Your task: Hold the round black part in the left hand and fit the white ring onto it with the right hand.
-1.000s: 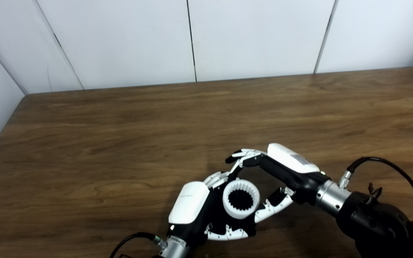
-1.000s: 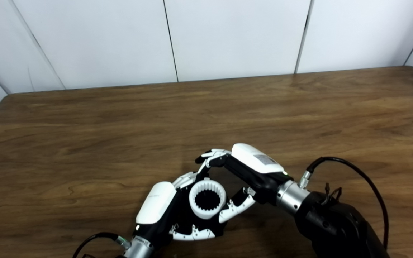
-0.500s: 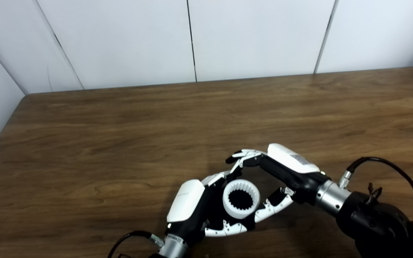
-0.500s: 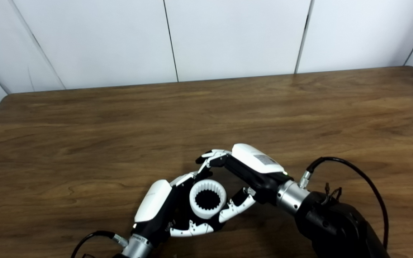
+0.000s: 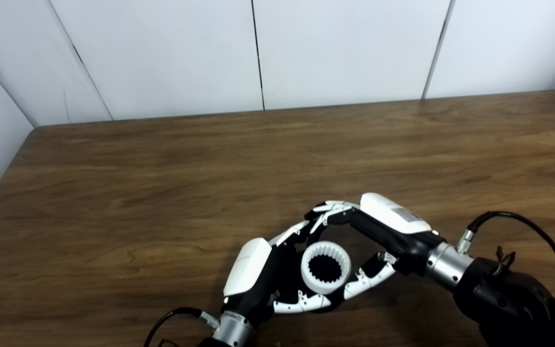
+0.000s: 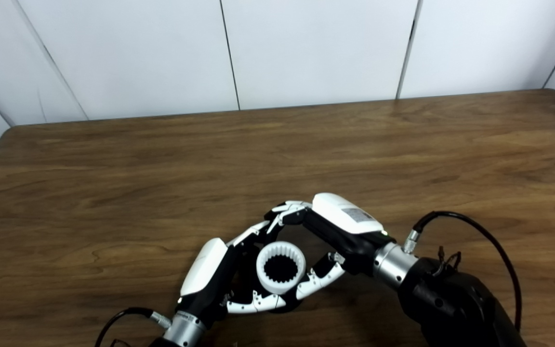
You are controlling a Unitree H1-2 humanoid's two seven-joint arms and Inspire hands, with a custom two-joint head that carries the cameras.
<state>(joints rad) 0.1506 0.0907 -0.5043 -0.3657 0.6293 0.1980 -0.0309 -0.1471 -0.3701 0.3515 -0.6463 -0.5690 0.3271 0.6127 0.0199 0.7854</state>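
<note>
The white ring [image 5: 326, 268], toothed on its inside, sits on the round black part [image 5: 328, 304], of which only a dark edge shows below the ring. My left hand [image 5: 270, 270] lies just left of the ring. Its fingers [image 5: 293, 233] stretch out past the ring's far left side and its thumb [image 5: 301, 303] lies along the near side. My right hand [image 5: 378, 231] arches over from the right. Its fingers [image 5: 328, 212] curl beyond the ring with a fingertip against its far left side, and its thumb [image 5: 365, 284] rests at the ring's lower right edge.
The brown wooden table [image 5: 162, 183] reaches back to white wall panels [image 5: 258, 53]. Its left edge runs along the left wall. A black cable [image 5: 537, 231] loops off my right wrist.
My left hand has closed slightly and turned a little. The ring has barely moved. My right hand has barely moved.
</note>
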